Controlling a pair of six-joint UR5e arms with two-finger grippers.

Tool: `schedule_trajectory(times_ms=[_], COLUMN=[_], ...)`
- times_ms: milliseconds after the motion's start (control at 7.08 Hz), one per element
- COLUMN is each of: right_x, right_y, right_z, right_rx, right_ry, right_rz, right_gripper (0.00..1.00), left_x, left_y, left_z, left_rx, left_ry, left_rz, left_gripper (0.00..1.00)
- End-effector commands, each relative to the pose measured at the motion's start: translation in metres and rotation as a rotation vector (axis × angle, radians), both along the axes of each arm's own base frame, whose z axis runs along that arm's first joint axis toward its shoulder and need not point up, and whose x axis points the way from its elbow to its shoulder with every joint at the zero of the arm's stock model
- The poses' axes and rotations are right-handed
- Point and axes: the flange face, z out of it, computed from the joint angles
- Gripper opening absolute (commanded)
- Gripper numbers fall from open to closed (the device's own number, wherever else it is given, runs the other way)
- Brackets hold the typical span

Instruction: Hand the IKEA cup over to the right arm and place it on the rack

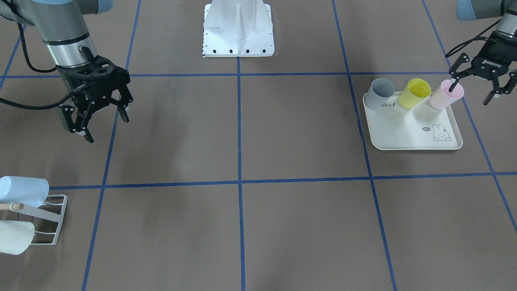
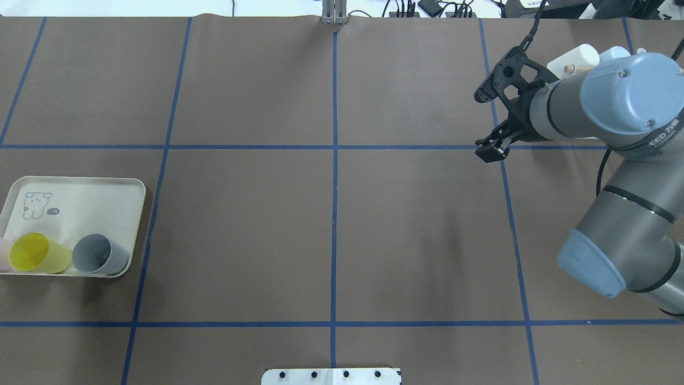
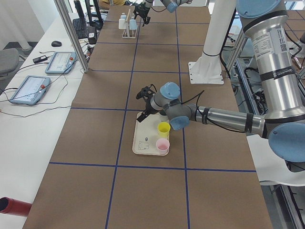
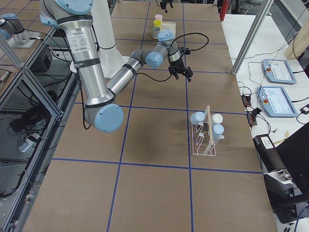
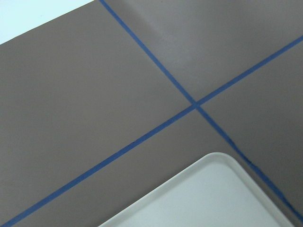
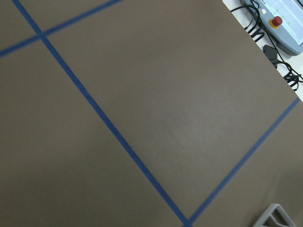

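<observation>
Front view: left gripper [image 1: 470,95] high above tray, clear of pink cup [image 1: 446,95].
- Risk: a one-wall rim pinch may tip the cup into yellow cup [image 1: 415,93], or slip at handover.
- Jaws wide, neither inside cup mouth, nothing clamped.
- Right gripper [image 1: 107,129]: jaws wide, empty, well apart from tray.

Overhead: left gripper out of frame.

Right-side view: rack [image 4: 207,133] on surface, three cups loaded. Free prong hard to judge, so placement may be crowded.

Rack [image 1: 59,220] partly beyond left edge in front view
</observation>
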Motion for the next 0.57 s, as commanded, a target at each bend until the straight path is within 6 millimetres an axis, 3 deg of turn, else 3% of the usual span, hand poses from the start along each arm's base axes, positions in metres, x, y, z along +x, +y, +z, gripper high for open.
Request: schedule_trajectory(times_ms=[0,424], right_x=[-0.016,-0.016], right_y=[0.017,0.017], right_z=[-0.013,-0.012], right_rx=[-0.021,-0.022], right_ry=[-0.117,-0.118], right_rz=[-0.026,-0.029], right_gripper=[0.99,0.99], left_x=[-0.021,-0.018], left_y=[0.031,0.037], left_z=[0.084,0.096], left_rx=[0.004,-0.067], left_ry=[0.007,0.038], left_rz=[-0.012,-0.027], left_gripper=[1.00,0.99])
